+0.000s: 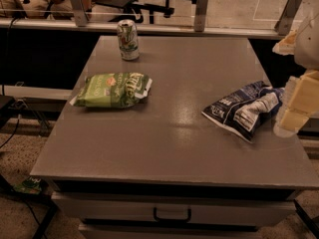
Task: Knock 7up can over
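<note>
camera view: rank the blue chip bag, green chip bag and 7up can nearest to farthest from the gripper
The gripper is at the table's right edge.
1. blue chip bag: right side of the table, just beside the gripper.
2. green chip bag: left of centre, lying flat.
3. 7up can: far left edge, standing upright.

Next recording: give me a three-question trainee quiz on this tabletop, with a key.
1. Fill in: the 7up can stands beyond the green bag, near the table's ____ edge as the camera sees it.
2. True or false: the can lies on its side.
3. The gripper is nearest to: A) the can B) the green bag C) the blue bag.
Key: 1 far; 2 false, it stands upright; 3 C, at the table's right side.
</note>
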